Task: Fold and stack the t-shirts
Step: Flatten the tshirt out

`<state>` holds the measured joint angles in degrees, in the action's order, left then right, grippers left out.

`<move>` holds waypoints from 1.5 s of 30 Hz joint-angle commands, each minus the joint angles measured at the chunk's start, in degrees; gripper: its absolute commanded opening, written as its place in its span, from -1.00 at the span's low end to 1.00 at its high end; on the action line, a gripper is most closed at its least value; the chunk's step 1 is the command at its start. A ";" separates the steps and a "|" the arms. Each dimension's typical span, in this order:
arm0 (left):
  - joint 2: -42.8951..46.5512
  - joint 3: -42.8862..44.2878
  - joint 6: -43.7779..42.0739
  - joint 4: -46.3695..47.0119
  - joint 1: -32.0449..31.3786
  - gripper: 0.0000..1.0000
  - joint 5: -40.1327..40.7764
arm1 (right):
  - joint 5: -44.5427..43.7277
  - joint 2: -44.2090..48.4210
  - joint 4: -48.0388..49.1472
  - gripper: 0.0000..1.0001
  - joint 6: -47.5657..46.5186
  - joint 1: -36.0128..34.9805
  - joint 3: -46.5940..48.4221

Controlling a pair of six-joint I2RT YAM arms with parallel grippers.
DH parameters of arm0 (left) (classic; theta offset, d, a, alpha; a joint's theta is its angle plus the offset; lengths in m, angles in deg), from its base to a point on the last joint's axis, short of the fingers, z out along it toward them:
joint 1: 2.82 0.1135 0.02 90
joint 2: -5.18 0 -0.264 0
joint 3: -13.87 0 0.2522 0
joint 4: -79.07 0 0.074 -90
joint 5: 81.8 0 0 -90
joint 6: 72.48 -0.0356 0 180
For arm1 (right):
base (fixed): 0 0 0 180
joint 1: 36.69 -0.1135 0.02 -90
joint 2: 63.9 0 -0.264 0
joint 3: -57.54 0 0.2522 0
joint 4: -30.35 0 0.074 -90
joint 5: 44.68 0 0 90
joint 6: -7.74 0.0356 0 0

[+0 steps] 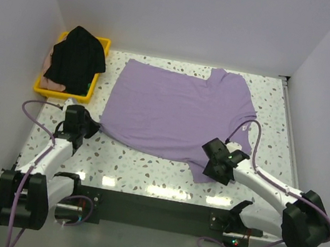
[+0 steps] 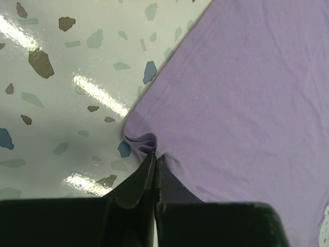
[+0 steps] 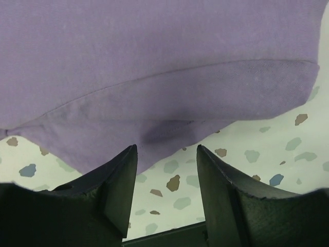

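Note:
The lavender-purple t-shirt [image 1: 180, 110] lies spread flat on the speckled table. My left gripper [image 1: 91, 128] is shut on its near-left hem corner; in the left wrist view the pinched cloth [image 2: 146, 141] bunches just ahead of the closed gripper [image 2: 155, 154]. My right gripper [image 1: 210, 167] is open and empty at the shirt's near sleeve; in the right wrist view the sleeve edge [image 3: 154, 128] lies just beyond the gripper [image 3: 166, 147], with bare table between the jaws. The black t-shirt [image 1: 77, 58] lies heaped over the pale pink one [image 1: 51, 84].
The yellow plastic tray [image 1: 105, 44] holding the black and pink shirts stands at the far left by the wall. White walls close in the table on three sides. The dark arm mount [image 1: 151, 207] runs along the near edge.

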<state>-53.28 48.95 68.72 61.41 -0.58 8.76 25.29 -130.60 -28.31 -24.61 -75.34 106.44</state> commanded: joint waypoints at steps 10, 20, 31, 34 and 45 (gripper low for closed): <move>1.24 -0.40 -1.72 3.02 0.48 -1.00 -1.52 | -5.98 -4.41 3.51 -0.17 2.82 -2.92 1.08; 1.15 -0.84 -1.72 3.02 0.48 -1.00 -1.87 | 1.65 5.15 -1.32 -1.00 2.03 -3.27 -1.03; -0.08 -1.90 -1.36 5.92 0.48 -1.00 -3.72 | 0.08 2.37 1.48 -0.09 -0.25 -3.45 1.07; 0.18 -1.90 -1.28 5.92 0.48 -1.00 -3.55 | -0.27 -1.85 3.15 -0.07 -0.96 -3.45 2.13; 0.36 -2.16 -1.37 5.84 0.48 -1.00 -3.72 | -1.24 -6.87 5.62 -0.41 -1.31 -3.62 0.29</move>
<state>-53.34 47.31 68.74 64.38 -0.58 5.54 26.38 -136.63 -24.23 -26.08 -78.53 106.76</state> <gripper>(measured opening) 0.021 0.361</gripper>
